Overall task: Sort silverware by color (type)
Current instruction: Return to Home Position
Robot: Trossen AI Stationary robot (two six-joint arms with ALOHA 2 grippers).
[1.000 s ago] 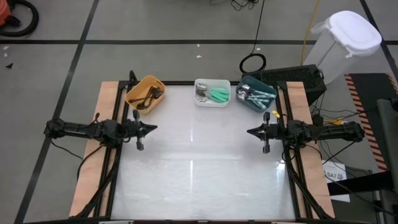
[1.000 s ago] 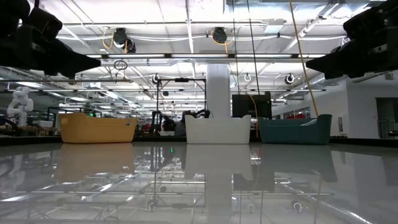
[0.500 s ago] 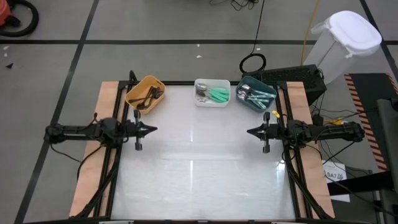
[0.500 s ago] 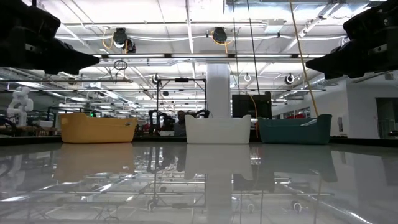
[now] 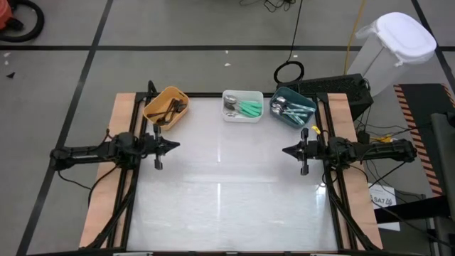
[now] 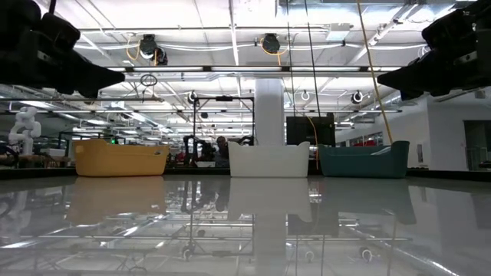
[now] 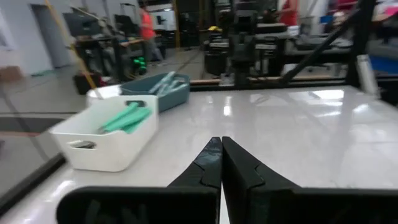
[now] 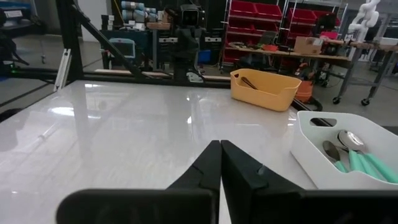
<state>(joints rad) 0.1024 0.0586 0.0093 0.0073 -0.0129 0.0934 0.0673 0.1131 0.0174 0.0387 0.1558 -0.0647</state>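
The silverware lies in three bins along the table's far edge. Black-handled spoons sit in the orange bin. Mint-green-handled spoons are in the white bin. Pale-blue-handled spoons fill the teal bin. My left gripper hovers level at the table's left side, shut, nothing in it. My right gripper hovers level at the right side, facing it, shut and empty.
The glossy white tabletop stretches between the two grippers and toward the near edge. Wooden strips and black frame rails run along both sides. A white lidded bin stands off the table at far right.
My left arm has swung a little about its base, its rear part shifting toward the table's near edge, while its shut gripper stays almost where it was. The bins and the spoons have not moved.
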